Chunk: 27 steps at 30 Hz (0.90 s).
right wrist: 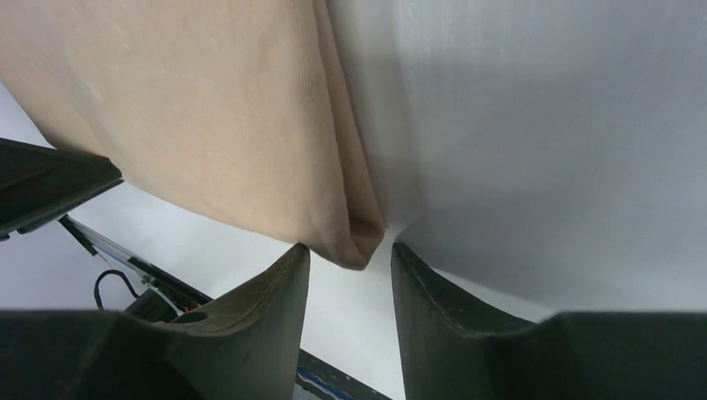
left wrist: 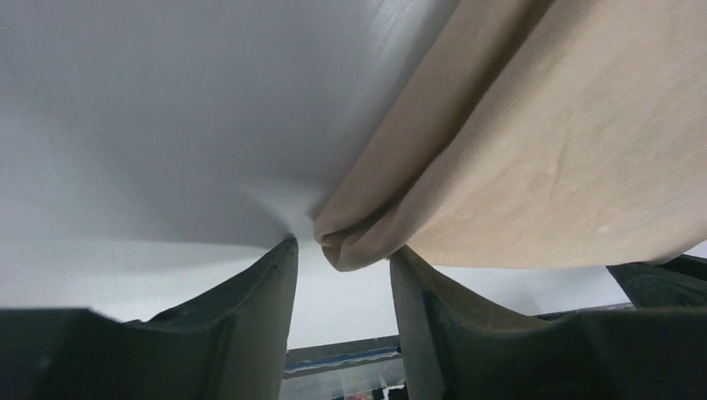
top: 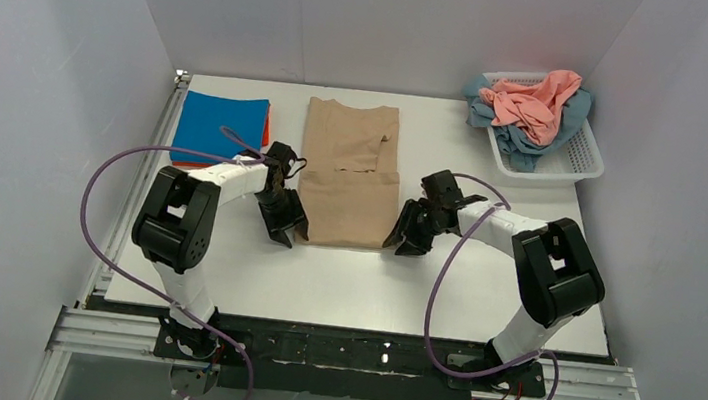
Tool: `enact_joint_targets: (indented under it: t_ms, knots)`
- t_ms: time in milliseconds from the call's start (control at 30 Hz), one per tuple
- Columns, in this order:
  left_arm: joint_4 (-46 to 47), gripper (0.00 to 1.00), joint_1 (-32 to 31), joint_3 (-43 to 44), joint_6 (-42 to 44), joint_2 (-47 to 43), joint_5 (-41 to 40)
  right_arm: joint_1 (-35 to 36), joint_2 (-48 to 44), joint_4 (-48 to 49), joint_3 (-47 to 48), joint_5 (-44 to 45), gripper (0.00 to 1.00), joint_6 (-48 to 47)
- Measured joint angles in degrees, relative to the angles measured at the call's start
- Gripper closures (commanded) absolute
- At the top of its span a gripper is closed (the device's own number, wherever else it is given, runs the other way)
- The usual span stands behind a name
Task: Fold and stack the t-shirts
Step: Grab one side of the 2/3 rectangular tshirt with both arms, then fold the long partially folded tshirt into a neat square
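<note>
Evidently, on the white table (top: 479,305), the tan-beige cotton t-shirt (top: 348,174) is mid-fold: narrowed to a long strip, it lies mid-frame in the top view, with a folded bright blue t-shirt (top: 220,124) at upper left and a white plastic lattice basket (top: 576,163) holding a crumpled salmon-pink t-shirt (top: 537,105) at upper right. The left gripper (top: 285,220) and right gripper (top: 406,238) both stand unclenched, each with a near corner of the strip between its spread fingertips. Next they would likely need to pinch together and carry the hem evenly toward the collar.
</note>
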Motion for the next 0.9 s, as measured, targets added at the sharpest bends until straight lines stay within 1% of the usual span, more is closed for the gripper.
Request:
enact_joint_targets:
  t_ms: [67, 167, 233, 267, 300, 333, 367, 567, 667, 800, 900]
  knots:
    - [0.28, 0.64, 0.02, 0.00, -0.39, 0.33, 0.76, 0.28, 0.31, 0.83, 0.00, 0.07, 0.53, 0.50]
    - [0.81, 0.77, 0.07, -0.02, -0.70, 0.79, 1.84, 0.35, 0.66, 1.55, 0.00, 0.09, 0.56, 1.07]
    - [1.09, 0.89, 0.09, 0.00, -1.01, 1.25, 2.51, 0.35, 1.07, 2.03, 0.09, 0.04, 0.59, 1.38]
    - [1.18, 0.98, 0.11, 0.00, -1.07, 1.42, 2.82, 0.35, 1.22, 2.23, 0.11, 0.00, 0.65, 1.49]
    - [1.33, 1.00, 0.15, 0.00, -1.14, 1.64, 3.13, 0.35, 1.42, 2.27, 0.20, 0.04, 0.78, 1.55]
    - [1.53, 1.00, 0.15, 0.04, -0.90, 1.95, 3.67, 0.35, 1.68, 2.34, 0.37, 0.07, 0.95, 1.53]
    - [1.55, 1.00, 0.22, 0.13, -1.01, 2.08, 3.85, 0.35, 2.16, 2.36, 0.61, 0.39, 0.99, 1.29]
    - [2.62, 1.00, 0.35, -0.83, -0.85, 1.31, 4.42, 0.66, 3.08, 2.36, 1.05, -0.17, 0.99, 0.90]
    - [5.51, 1.00, 0.26, -4.81, -1.09, -2.05, 4.35, 1.22, 0.39, 2.05, -1.38, -0.61, 0.99, 0.35]
    - [7.10, 1.00, -0.39, -13.64, -2.32, -10.12, 4.11, 2.97, -5.81, -0.90, -5.62, -3.91, 0.99, -0.46]
    - [4.55, 1.00, -2.08, -20.09, -3.32, -18.75, 3.61, 5.11, -11.32, -3.72, -8.50, -7.76, 0.99, -0.76]
